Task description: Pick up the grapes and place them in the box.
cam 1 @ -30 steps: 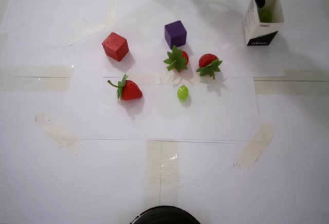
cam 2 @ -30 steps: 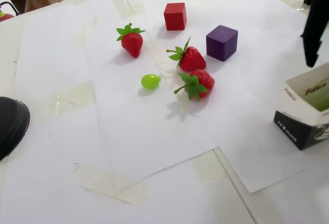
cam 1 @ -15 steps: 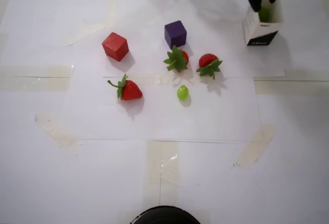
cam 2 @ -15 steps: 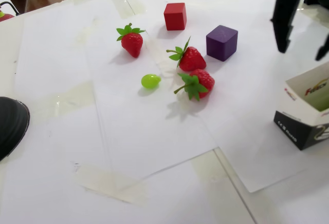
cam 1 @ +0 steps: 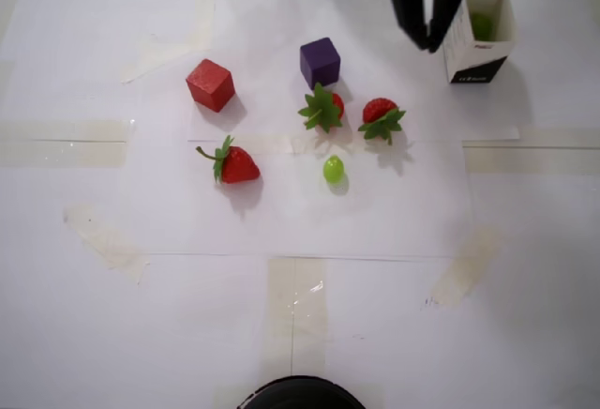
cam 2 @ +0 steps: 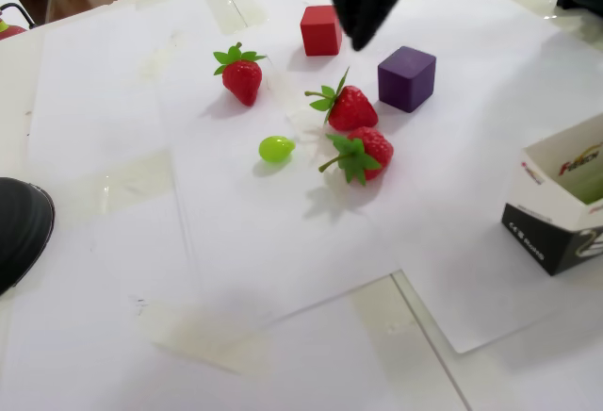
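Note:
One light-green grape (cam 1: 333,169) (cam 2: 275,149) lies on the white paper just in front of the strawberries. Another green grape (cam 1: 482,24) shows inside the open white box (cam 1: 476,58) (cam 2: 554,225), which stands at the back right in the overhead view. My black gripper (cam 1: 425,45) (cam 2: 353,40) hangs in the air between the purple cube and the box. Its fingertips are drawn nearly together and hold nothing. It is well apart from the loose grape.
Three red strawberries (cam 1: 323,108) (cam 1: 380,118) (cam 1: 232,162) lie around the loose grape. A purple cube (cam 1: 320,61) and a red cube (cam 1: 210,84) sit behind them. A dark round object (cam 2: 19,227) is at the table's near edge.
The gripper has moved away from above the box and swung left toward the purple cube, its fingers closing from wide apart. A grape stays in the box. Nothing else moved.

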You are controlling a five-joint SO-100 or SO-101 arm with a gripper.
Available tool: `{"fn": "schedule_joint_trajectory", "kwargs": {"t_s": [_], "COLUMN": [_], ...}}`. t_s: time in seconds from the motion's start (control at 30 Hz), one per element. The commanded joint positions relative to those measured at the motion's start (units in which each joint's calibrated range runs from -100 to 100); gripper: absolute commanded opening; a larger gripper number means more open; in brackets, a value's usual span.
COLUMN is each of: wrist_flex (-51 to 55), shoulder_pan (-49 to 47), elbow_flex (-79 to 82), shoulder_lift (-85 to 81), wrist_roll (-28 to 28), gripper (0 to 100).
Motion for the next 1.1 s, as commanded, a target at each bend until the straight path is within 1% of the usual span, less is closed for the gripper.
{"fn": "schedule_joint_trajectory", "kwargs": {"t_s": [0.0,0.2,0.37,0.53,0.73,0.8,1.07], "wrist_flex": [-1.81,-7.69,-12.84,-14.55,-14.96,-15.78,-16.35], "shoulder_pan": [4.53,7.18,8.06,8.35,8.79,8.87,8.50], "elbow_flex": [-6.62,-6.62,-6.81,-6.81,-6.62,-6.53,-6.17], "shoulder_lift": [4.54,12.62,17.78,20.71,22.17,22.51,23.11], "wrist_roll": [2.34,4.25,4.30,4.20,4.20,4.40,3.47], "gripper": [0,0,0,0,5,9,17]}}
